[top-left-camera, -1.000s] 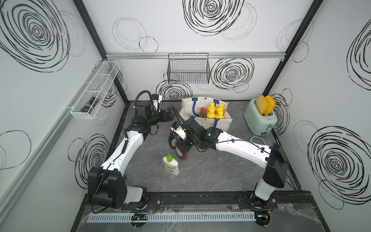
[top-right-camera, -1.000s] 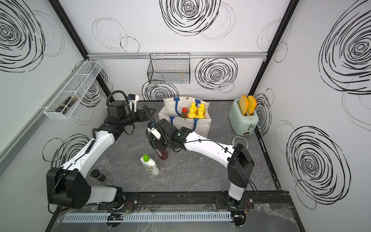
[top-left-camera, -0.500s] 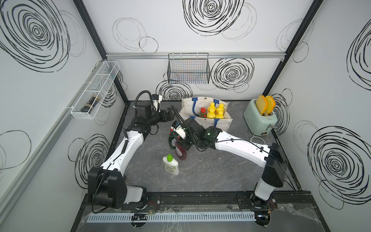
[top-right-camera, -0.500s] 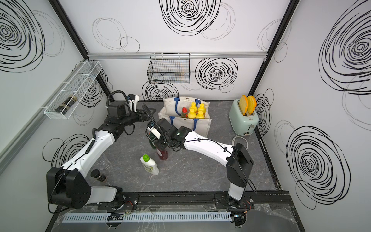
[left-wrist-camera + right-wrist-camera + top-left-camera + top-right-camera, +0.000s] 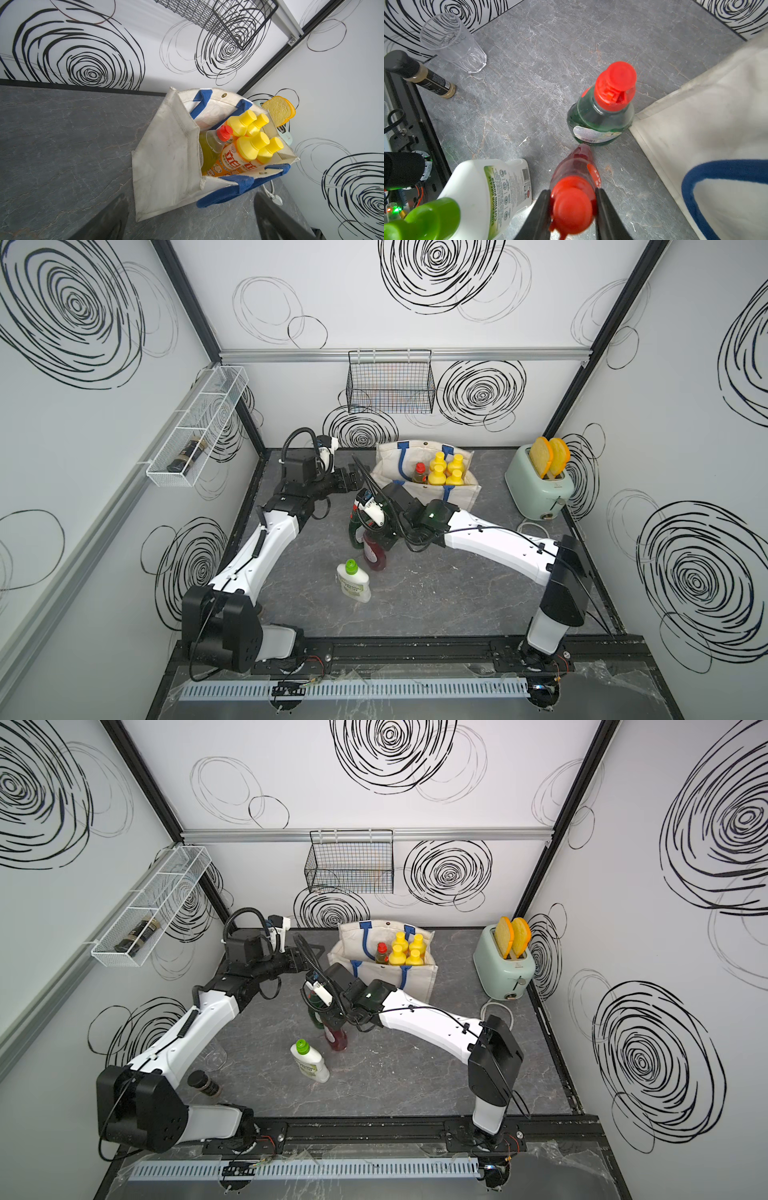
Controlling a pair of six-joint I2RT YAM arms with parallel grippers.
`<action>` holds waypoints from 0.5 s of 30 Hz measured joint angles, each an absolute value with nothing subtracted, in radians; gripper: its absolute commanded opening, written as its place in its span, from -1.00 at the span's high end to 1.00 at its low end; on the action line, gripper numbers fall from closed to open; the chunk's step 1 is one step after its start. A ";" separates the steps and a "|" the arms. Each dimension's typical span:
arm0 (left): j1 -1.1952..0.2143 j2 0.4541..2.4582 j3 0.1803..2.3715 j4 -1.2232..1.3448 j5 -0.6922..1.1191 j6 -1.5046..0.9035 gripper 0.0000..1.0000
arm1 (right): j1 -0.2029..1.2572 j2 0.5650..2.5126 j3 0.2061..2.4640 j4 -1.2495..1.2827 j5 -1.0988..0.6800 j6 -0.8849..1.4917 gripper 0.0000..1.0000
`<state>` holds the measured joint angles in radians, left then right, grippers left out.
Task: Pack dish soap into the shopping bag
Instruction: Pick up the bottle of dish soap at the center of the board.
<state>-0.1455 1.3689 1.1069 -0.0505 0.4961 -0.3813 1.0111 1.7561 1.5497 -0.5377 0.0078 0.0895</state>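
Right gripper (image 5: 572,192) clamped on red bottle (image 5: 575,166) at cap. Bottle on table, mid-floor in a top view (image 5: 374,558), bag (image 5: 461,489) at 1 o'clock. I judge it light, stiff, slick; neck under cap safest. Left gripper (image 5: 190,195) wide, empty.

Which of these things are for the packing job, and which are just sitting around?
For the job: off-white canvas tote bag; four orange yellow-capped bottles inside it; yellow-green red-capped bottle inside too; red red-capped bottle; dark green red-capped bottle; white green-capped bottle.
Just sitting around: mint-green toaster; clear tumbler; black-capped spice jar; black wire basket.
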 measured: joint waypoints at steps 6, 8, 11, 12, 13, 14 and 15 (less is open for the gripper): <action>-0.153 1.368 1.107 -0.051 0.492 -0.379 -0.92 | 0.982 1.745 1.551 -0.560 0.001 0.089 1.00; -0.155 1.365 1.107 -0.051 0.492 -0.378 -0.93 | 0.972 1.734 1.543 -0.567 0.005 0.088 1.00; -0.160 1.361 1.107 -0.051 0.490 -0.376 -0.92 | 0.956 1.704 1.522 -0.576 0.008 0.085 1.00; -0.162 1.359 1.107 -0.051 0.489 -0.375 -0.92 | 0.950 1.691 1.516 -0.577 0.008 0.085 1.00; -0.163 1.357 1.107 -0.051 0.489 -0.374 -0.92 | 0.945 1.680 1.511 -0.577 0.008 0.085 1.00; -0.165 1.356 1.107 -0.051 0.489 -0.374 -0.92 | 0.939 1.666 1.506 -0.577 0.008 0.085 1.00; -0.167 1.354 1.107 -0.051 0.488 -0.374 -0.92 | 0.935 1.655 1.504 -0.578 0.008 0.085 1.00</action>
<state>-0.1669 1.3537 1.1069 -0.0513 0.4885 -0.3740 0.9352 1.6554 1.5036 -0.5777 0.0082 0.0849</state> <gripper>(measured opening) 0.962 0.330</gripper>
